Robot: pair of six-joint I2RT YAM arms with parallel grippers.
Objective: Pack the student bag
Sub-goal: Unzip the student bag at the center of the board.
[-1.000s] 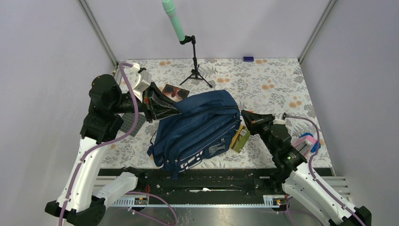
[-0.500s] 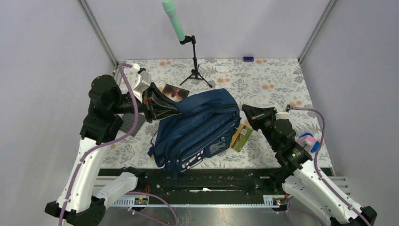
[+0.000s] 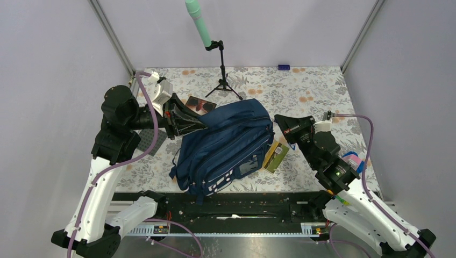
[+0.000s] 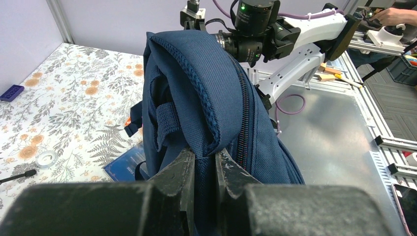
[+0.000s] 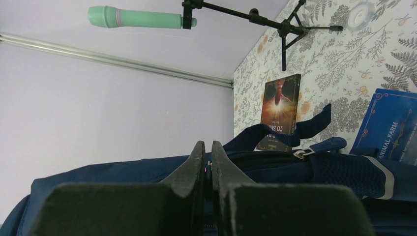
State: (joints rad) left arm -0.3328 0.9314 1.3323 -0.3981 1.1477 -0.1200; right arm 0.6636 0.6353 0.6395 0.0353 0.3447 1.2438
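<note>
Our left fingers (image 4: 186, 169) are clamped on a fold of navy fabric just beside the zipper. That way the left gripper (image 4: 203, 164) lifts the far-left end of the student bag (image 3: 226, 145). We judge this grip is meant to steady the bag and keep the zipper line taut.

Our right fingers (image 5: 196, 162) are pressed together at the bag's opposite end. We cannot tell whether the right gripper (image 5: 205, 147) has a zipper pull pinched in it.

The bag is held upright mid-table, toward the near edge, with its front pocket facing that edge. A yellow-green book (image 3: 275, 157) lies just beside its right side. A dark book (image 3: 200, 105) lies toward the far-left corner, behind the left gripper. Both are outside the bag, so we judge the packing is not yet done.
</note>
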